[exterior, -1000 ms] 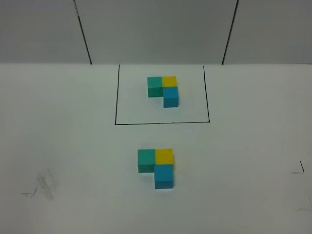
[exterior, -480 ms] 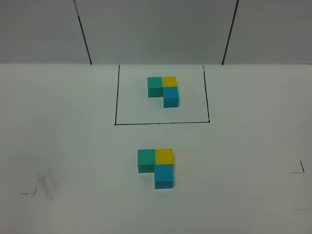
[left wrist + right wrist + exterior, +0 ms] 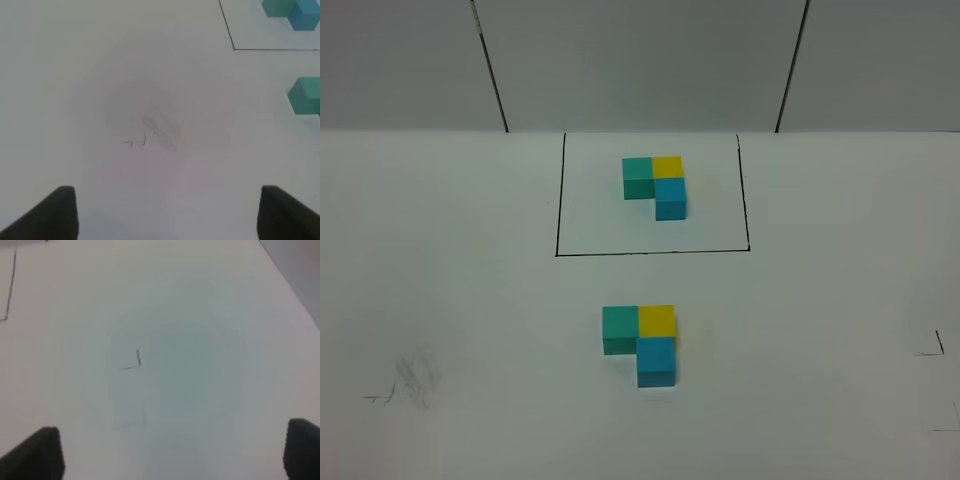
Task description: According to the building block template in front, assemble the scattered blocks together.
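Observation:
The building block template (image 3: 655, 185) is an L of joined teal, yellow and blue cubes inside a thin black drawn rectangle (image 3: 650, 252) at the back centre. In front of it the teal cube (image 3: 620, 328), yellow cube (image 3: 656, 321) and light blue cube (image 3: 656, 362) sit touching in the same L shape. Neither arm shows in the exterior high view. My left gripper (image 3: 167, 215) is open and empty over bare table, left of the teal cube (image 3: 305, 95) and the template (image 3: 292, 10). My right gripper (image 3: 170, 455) is open and empty over bare table.
The white table (image 3: 470, 300) carries faint pencil smudges at the front left (image 3: 410, 385) and small corner marks at the right (image 3: 930, 350). A grey panelled wall (image 3: 640, 60) stands behind the table's far edge.

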Robot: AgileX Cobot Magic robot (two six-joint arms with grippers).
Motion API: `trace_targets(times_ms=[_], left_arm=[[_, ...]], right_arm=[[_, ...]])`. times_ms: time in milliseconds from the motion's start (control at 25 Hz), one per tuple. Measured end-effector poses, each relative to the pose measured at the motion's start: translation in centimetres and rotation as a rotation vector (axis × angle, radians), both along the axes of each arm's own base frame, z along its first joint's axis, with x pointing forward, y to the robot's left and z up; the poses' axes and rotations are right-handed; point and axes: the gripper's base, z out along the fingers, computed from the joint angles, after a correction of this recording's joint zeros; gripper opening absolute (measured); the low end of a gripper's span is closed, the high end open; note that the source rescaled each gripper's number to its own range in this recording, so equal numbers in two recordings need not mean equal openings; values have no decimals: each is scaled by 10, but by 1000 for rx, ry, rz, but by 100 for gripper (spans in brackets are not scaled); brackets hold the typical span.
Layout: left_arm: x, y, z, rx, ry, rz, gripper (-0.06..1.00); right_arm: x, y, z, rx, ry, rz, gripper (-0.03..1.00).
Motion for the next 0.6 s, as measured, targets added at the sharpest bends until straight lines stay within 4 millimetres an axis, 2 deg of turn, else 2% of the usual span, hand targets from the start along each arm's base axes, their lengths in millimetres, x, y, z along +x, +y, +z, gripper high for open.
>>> trace_targets(times_ms=[120,600], left_arm=[[0,0,0,0,0,0,59],[0,0,0,0,0,0,59]], right_arm=[[0,-1,-1,-70,24,22,78],[8,5,-4,-30,15,94,77]])
